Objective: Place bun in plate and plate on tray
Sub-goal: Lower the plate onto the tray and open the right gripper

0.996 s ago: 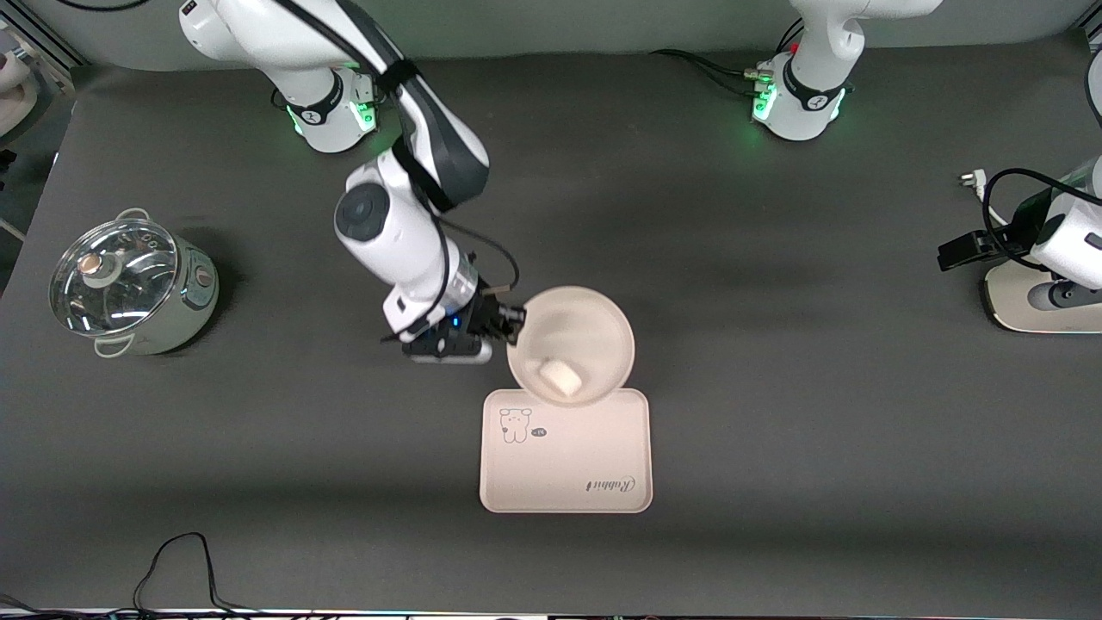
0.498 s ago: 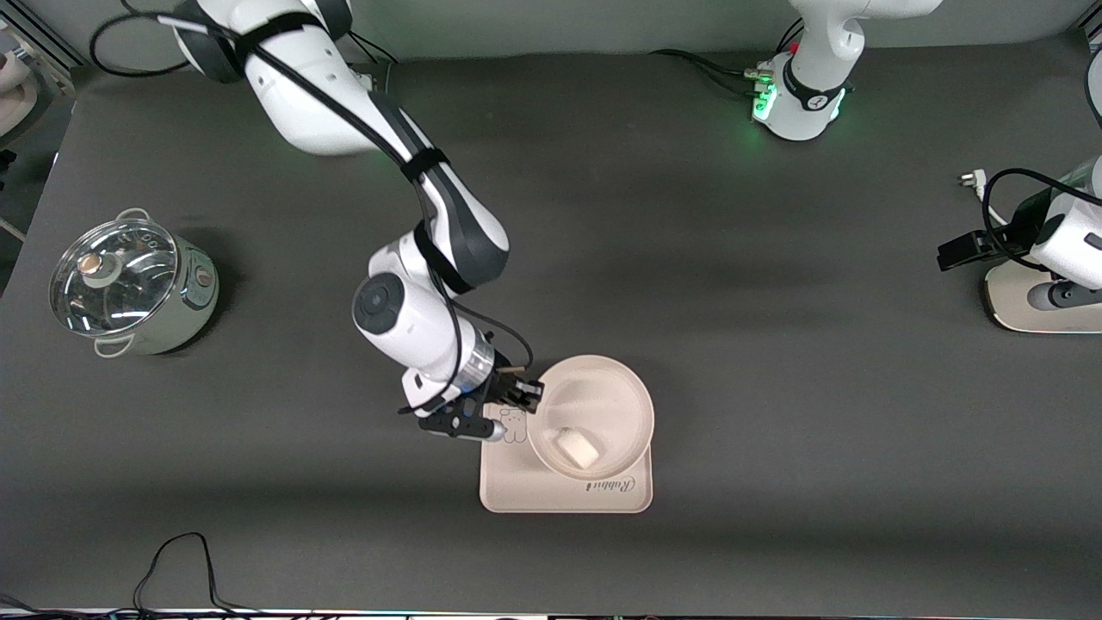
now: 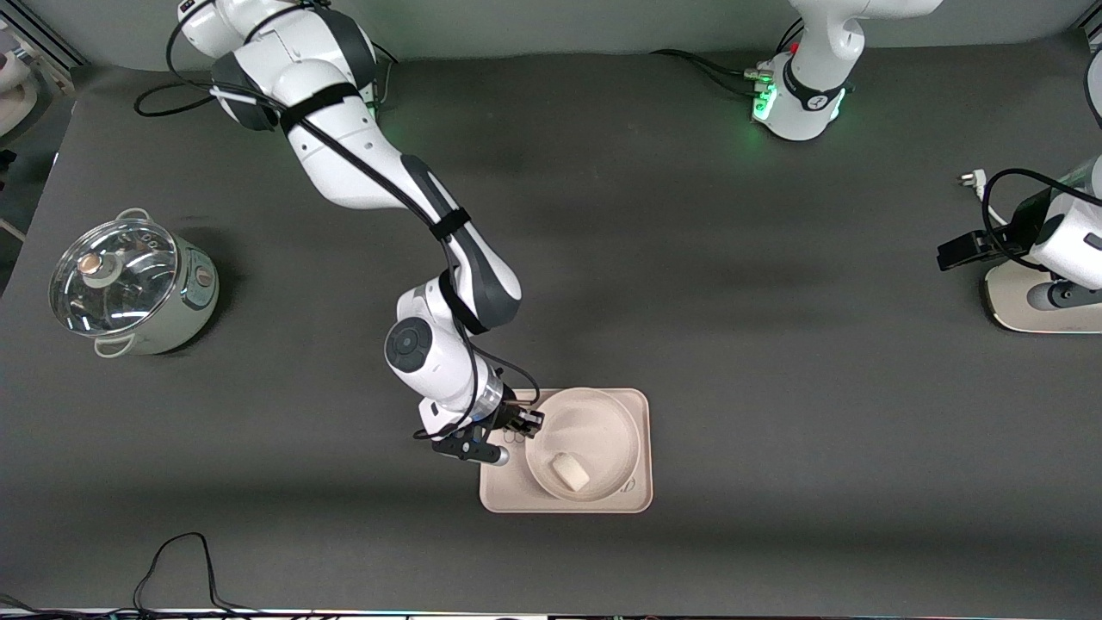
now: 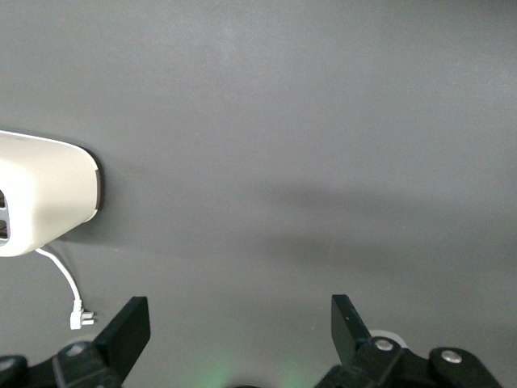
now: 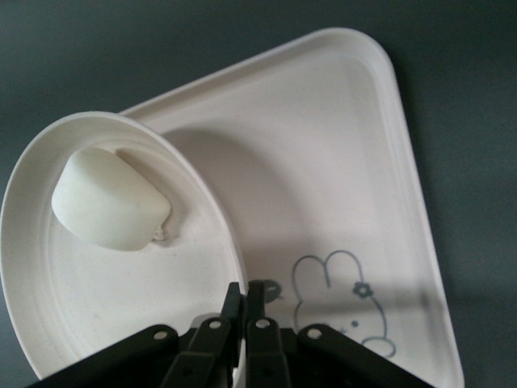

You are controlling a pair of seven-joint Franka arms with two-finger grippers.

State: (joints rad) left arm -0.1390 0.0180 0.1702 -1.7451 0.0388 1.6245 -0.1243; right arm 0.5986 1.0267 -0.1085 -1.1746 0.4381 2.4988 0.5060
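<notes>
Tray: lying flat on the dark table, nearest the front camera of everything here, about midway between the two arms' ends; its cartoon animal drawing is showing beside the plate in the right wrist view.
Plate: sitting over the tray, covering the part toward the left arm's end; whether it is resting fully flat is not clear, since the right wrist view is showing it casting a shadow onto the tray.
Bun: lying inside the plate, in the part nearest the front camera; in the right wrist view the bun is resting on the plate's floor close to the rim.
Right gripper: reaching down over the tray, its fingers pinching the plate's rim, pressed together with only the rim between them.
Cooking pot: standing with its glass lid on, well apart from the tray, toward the right arm's end.
Left gripper: waiting at the left arm's end of the table, jaws spread wide and holding nothing, over bare table near a white appliance and its cord.
</notes>
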